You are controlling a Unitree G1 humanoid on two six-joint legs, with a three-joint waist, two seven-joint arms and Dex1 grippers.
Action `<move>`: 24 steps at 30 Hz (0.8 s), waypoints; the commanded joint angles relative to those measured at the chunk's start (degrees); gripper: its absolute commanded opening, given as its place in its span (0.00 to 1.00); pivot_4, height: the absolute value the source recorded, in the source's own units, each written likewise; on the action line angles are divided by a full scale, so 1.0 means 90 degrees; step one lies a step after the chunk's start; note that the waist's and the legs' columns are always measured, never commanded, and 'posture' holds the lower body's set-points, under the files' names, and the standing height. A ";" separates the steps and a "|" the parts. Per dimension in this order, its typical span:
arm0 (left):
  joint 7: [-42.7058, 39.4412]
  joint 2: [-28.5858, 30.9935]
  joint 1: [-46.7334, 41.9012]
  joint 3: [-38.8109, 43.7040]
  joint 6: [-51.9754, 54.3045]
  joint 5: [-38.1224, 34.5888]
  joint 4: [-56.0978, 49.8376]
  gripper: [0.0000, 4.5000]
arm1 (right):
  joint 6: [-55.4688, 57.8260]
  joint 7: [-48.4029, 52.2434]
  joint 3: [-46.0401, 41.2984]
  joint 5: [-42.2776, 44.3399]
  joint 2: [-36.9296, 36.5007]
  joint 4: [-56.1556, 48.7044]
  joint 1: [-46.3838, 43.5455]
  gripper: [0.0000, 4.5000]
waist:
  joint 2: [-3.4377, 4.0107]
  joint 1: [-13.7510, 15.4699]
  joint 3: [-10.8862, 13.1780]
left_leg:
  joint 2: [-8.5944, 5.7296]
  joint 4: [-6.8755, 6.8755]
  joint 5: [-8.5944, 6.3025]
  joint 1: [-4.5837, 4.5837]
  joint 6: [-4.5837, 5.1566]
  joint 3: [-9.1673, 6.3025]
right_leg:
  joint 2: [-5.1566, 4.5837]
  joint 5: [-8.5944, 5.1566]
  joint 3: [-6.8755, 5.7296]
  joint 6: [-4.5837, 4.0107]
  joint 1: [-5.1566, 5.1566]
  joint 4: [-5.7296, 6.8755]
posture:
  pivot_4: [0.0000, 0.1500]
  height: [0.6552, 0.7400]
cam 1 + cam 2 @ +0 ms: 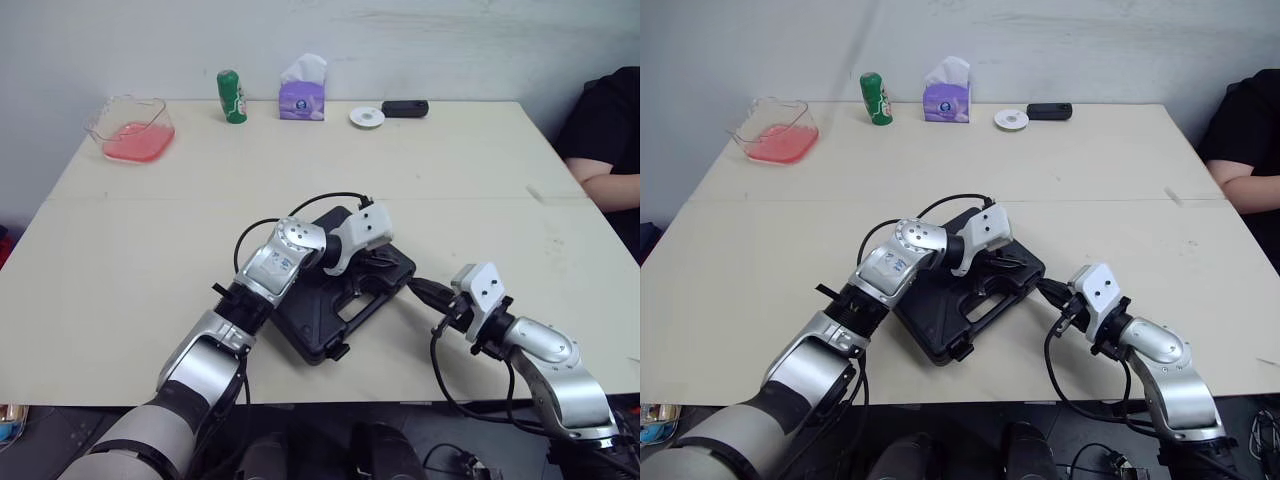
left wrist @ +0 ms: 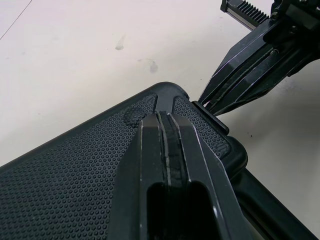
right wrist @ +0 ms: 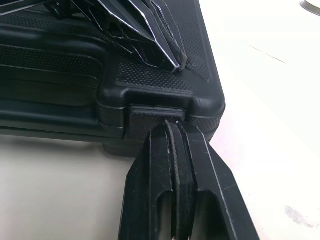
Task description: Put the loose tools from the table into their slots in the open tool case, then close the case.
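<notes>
Closing step. Case [image 1: 318,318] on table [image 1: 480,180], lid down. Left gripper [image 2: 167,120] pinched shut, empty, pressing on case lid. Right gripper [image 3: 172,125] shut, empty, tip at case's side latch [image 3: 150,117]. Latch possibly unseated. Next: push it home.

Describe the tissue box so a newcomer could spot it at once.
Look along the far edge of the beige table, by the wall. There the tissue box sits between a green can and a white disc. It is the only purple item, with a white tissue sticking up from its top.
</notes>
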 commanded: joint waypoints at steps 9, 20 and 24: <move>-0.0007 0.0249 0.0702 -0.0506 0.0614 0.0495 0.0647 0.01 | 0.0787 -0.0187 0.0121 0.0370 0.0256 -0.0601 -0.0413 0.00 | 0.0000 -0.0015 -0.0028 | 0.0013 -0.0015 -0.0008 0.0008 -0.0013 0.0000 | 0.0003 -0.0006 0.0000 -0.0013 -0.0002 -0.0001 | 1.00 1.00; -0.0063 0.0253 0.0631 0.0082 -0.0228 0.0118 0.0126 0.01 | 0.0741 0.0124 -0.0122 0.0262 -0.0237 -0.0801 0.0016 0.00 | 0.0020 0.0008 -0.0030 | 0.0014 -0.0045 -0.0005 0.0007 -0.0019 0.0000 | 0.0004 -0.0007 -0.0003 -0.0023 -0.0015 -0.0010 | 1.00 1.00; -0.0421 0.0357 0.0554 0.0579 -0.0497 -0.0379 -0.0687 0.01 | 0.0825 0.0304 -0.0429 0.0473 -0.0533 -0.1022 0.0387 0.00 | 0.0045 0.0072 -0.0003 | 0.0013 -0.0051 -0.0004 -0.0014 -0.0019 -0.0002 | 0.0005 -0.0007 -0.0011 -0.0023 -0.0029 -0.0023 | 1.00 1.00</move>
